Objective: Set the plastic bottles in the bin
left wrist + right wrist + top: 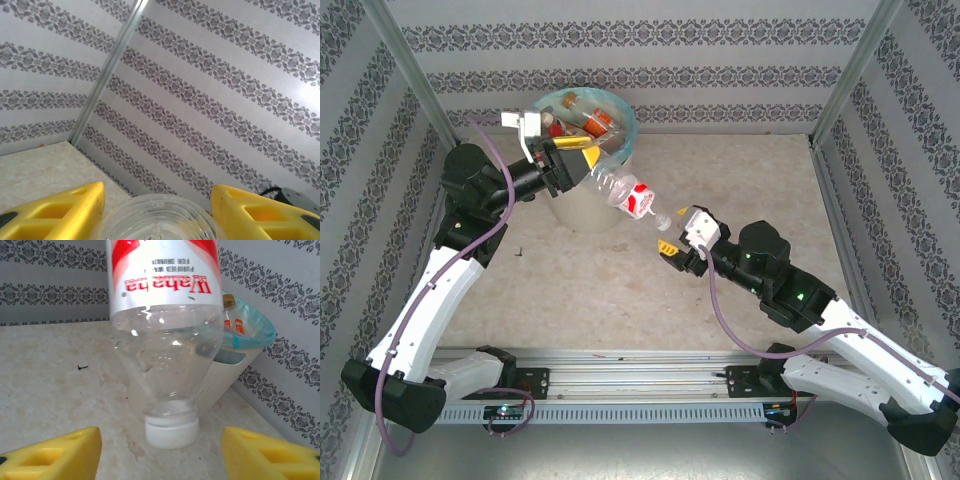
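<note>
A clear plastic bottle [625, 193] with a red and white label hangs in the air beside the bin [625, 120], its white cap [663, 220] pointing down to the right. My left gripper [582, 165] is shut on the bottle's base [157, 220], the yellow fingers [75, 205] pressing on both sides. My right gripper [672, 231] is open just beyond the cap [171, 432], with a wide gap on each side of it. The cream-white bin [240, 365], lined with a blue-green bag, holds several bottles [585, 120].
The bin stands at the back left of the beige table [740, 180], near the patterned back wall [720, 60]. Metal frame posts [845, 70] rise at the back corners. A small dark speck [82, 367] lies on the tabletop.
</note>
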